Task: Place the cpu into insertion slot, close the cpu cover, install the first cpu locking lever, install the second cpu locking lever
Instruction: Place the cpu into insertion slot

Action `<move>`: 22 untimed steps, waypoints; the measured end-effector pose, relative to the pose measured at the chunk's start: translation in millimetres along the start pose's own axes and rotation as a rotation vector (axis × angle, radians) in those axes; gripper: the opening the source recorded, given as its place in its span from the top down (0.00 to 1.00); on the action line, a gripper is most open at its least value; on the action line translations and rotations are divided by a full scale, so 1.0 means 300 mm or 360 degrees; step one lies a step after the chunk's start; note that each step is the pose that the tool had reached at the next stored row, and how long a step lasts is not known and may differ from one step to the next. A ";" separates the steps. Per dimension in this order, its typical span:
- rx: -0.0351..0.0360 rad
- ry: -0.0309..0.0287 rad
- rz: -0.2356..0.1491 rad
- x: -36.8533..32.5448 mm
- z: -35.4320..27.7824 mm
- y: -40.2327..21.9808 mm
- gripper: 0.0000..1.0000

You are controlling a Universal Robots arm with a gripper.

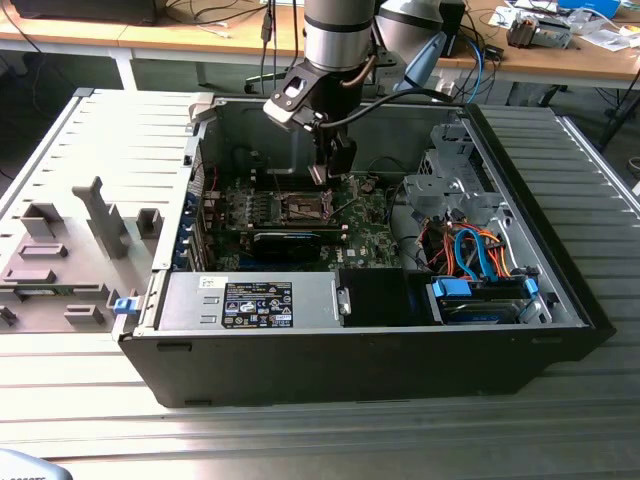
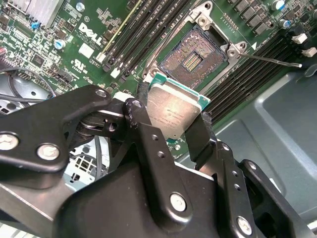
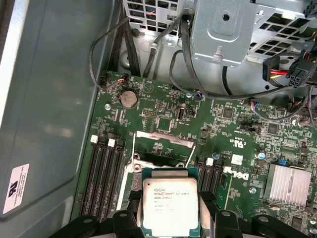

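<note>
I find the gripper (image 1: 321, 172) clamped on the cpu (image 2: 173, 111) by two opposite edges, holding it close over the green board (image 3: 163, 116), just beside the insertion slot (image 2: 195, 55), whose contacts lie exposed; the opened computer case (image 1: 350, 365) rests on a grey ribbed table (image 1: 590, 170); wooden benches (image 1: 200, 38) strewn with cables stand behind
</note>
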State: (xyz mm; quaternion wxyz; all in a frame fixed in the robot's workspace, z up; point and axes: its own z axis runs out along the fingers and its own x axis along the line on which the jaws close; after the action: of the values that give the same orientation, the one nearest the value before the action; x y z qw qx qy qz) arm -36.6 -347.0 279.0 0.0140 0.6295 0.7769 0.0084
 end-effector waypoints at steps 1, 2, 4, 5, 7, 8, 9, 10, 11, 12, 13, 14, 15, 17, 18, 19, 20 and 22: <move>0.0000 -0.00001 0.0003 0.000 0.000 0.000 0.45; 0.0000 -0.00003 0.0007 0.000 0.000 0.000 0.45; 0.0000 -0.00006 0.0016 0.000 0.001 0.000 0.45; 0.0000 -0.00007 0.0018 0.000 0.001 0.000 0.45; 0.0000 -0.00007 0.0024 0.000 0.001 0.000 0.45; 0.0000 -0.00009 0.0028 0.000 0.001 0.000 0.45; 0.0000 -0.00011 0.0032 0.000 0.001 0.000 0.45; 0.0001 -0.00012 0.0036 0.000 0.001 0.000 0.45; 0.0001 -0.00012 0.0038 0.000 0.001 0.000 0.45; 0.0001 -0.00014 0.0042 0.000 0.001 0.000 0.45; 0.0001 -0.00015 0.0046 0.000 0.001 0.000 0.45; 0.0001 -0.00015 0.0048 0.000 0.001 0.000 0.45; 0.0001 -0.00016 0.0051 0.000 0.001 0.000 0.45; 0.0001 -0.00018 0.0057 0.000 0.001 0.000 0.45; 0.0001 -0.00018 0.0059 0.000 0.001 0.000 0.45; 0.0001 -0.00019 0.0060 0.000 0.001 0.000 0.45; 0.0001 -0.00020 0.0062 0.000 0.002 0.000 0.45; 0.0001 -0.00021 0.0066 0.000 0.002 0.000 0.45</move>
State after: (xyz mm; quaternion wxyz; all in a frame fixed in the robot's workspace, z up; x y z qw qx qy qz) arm -36.6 -347.0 278.5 0.0141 0.6455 0.7636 0.0080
